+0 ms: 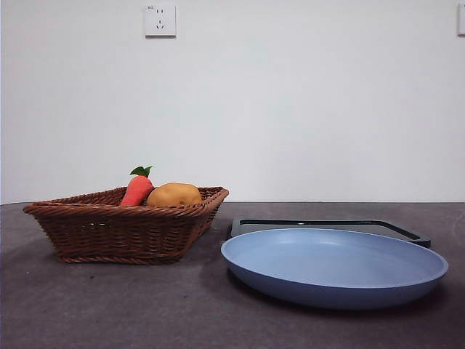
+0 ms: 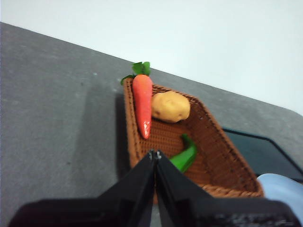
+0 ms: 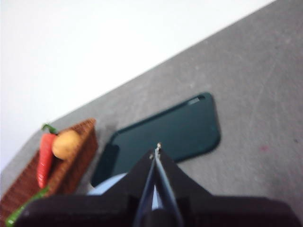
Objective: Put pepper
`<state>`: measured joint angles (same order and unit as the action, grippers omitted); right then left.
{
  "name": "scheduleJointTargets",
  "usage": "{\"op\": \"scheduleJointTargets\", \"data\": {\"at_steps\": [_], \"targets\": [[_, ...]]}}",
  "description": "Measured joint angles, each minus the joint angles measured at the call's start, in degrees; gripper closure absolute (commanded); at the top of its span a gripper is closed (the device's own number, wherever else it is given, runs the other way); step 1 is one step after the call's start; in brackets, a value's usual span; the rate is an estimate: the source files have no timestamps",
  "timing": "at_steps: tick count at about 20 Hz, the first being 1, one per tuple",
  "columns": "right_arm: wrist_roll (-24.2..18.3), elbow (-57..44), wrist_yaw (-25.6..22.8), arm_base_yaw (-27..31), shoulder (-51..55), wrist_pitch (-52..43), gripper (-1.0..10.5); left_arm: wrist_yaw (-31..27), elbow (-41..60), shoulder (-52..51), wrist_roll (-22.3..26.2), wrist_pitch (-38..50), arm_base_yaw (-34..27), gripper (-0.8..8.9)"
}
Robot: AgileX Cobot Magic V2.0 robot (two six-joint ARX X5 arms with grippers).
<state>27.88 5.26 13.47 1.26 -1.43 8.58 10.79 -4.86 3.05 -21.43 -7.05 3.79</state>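
Wicker basket point(image 1: 123, 225) on the table point(image 1: 109, 305) at left, w/ carrot point(image 1: 137, 189) and potato point(image 1: 174, 194) poking above the rim. Pepper point(image 2: 184, 156) lies inside the basket, near the potato, seen only in wrist views. Left tool point(image 2: 155, 153) is held back from the basket, jaws together, empty. To the right: blue plate point(image 1: 334, 265), dark tray point(image 1: 327, 225) behind it. Right tool point(image 3: 156, 150) held back from plate & tray, jaws together, empty.
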Motion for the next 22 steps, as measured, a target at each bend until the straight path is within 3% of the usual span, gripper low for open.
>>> {"op": "scheduleJointTargets", "data": {"at_steps": [6,11,16,22], "targets": [[0.3,7.0,0.1,0.0,-6.7,0.8,9.4,2.5,-8.9,5.5,-0.2,-3.4,0.0,8.07],[-2.3,14.8,3.1,0.0,-14.9,4.2,9.4,7.7,-16.4,13.8,1.5,-8.0,0.0,8.07],[-7.1,24.7,7.4,-0.4,-24.1,12.8,9.4,13.4,-24.6,22.9,6.6,-14.3,0.0,8.07],[-15.6,37.1,7.6,-3.4,-34.8,29.2,9.4,20.0,-33.5,32.9,13.7,-22.8,0.0,8.07]]}}
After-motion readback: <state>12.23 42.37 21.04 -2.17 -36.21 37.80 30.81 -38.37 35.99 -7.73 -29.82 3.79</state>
